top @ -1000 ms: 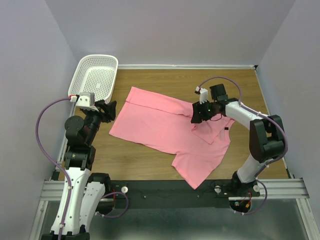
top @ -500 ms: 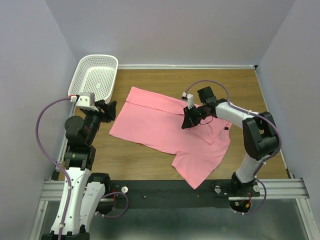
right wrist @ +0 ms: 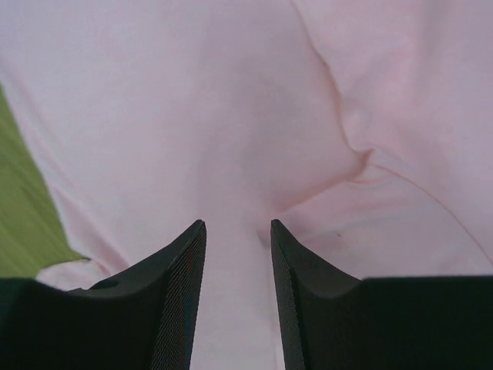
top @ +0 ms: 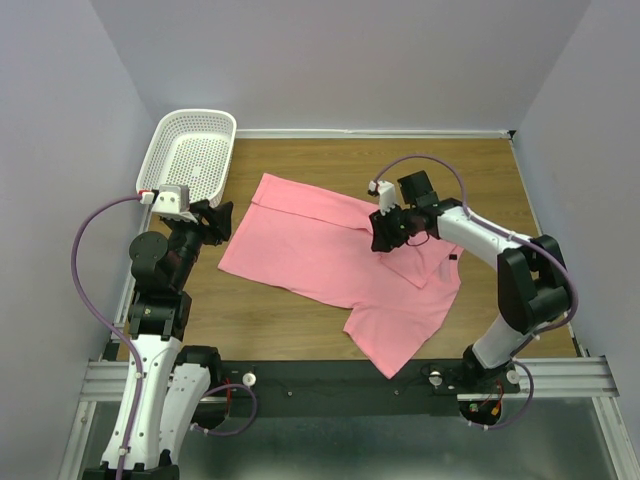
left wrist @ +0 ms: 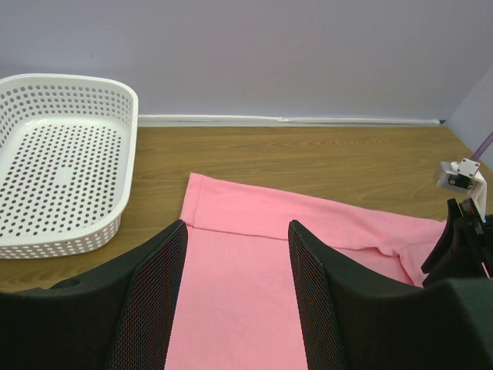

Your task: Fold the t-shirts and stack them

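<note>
— At centre frame, what lies there?
— Plain pink soft-cloth t-shirt [top: 320, 255], spread on brown wooden table [top: 480, 165]. Right gripper [top: 381, 242] hovers above it, narrowly parted, empty. Limp, light: judged best pinched at a hem.

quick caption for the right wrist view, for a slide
Right gripper, jaws apart, close above a creased fold of the plain pink soft-cloth t-shirt.

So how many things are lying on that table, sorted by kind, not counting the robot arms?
Pink t-shirt: 1
White mesh basket: 1
Total: 2
</note>
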Tool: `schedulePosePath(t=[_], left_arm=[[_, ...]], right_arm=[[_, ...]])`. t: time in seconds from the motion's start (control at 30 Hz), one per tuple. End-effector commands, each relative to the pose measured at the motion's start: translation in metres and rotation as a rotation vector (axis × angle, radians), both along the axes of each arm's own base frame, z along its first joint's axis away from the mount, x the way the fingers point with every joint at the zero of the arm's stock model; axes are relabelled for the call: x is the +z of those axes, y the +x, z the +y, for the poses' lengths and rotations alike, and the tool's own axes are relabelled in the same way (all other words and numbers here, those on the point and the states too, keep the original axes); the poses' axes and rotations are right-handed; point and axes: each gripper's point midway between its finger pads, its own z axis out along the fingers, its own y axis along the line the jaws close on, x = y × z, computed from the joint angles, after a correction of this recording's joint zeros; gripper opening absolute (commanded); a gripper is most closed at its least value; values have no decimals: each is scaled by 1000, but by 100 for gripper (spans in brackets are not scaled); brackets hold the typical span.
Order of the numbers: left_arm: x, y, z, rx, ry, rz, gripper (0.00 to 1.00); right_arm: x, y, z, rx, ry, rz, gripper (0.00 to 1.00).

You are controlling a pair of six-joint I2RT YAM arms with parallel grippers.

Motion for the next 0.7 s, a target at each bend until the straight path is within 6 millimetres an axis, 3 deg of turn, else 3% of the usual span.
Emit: schedulePosePath(t=[0.0,0.1,0.2,0.47,0.67], left_arm=[[0,-1,2,6,13,-6,63],[-2,-1,2,5,12,-1,63],[-1,-1,2,6,13,-3,63],[-1,-1,2,5,13,-3,63],[1,-2,3,8,13,-10,63]], right_arm=[[-7,26,-35,-174,-167,-104,44],[-19,28,-40,-198,-200,-90,39],[-31,19,-31,-157,-164,-29,33],[-43,-6,0,-47,-24,145,31],[-27,-7,11,13,34,130,31]])
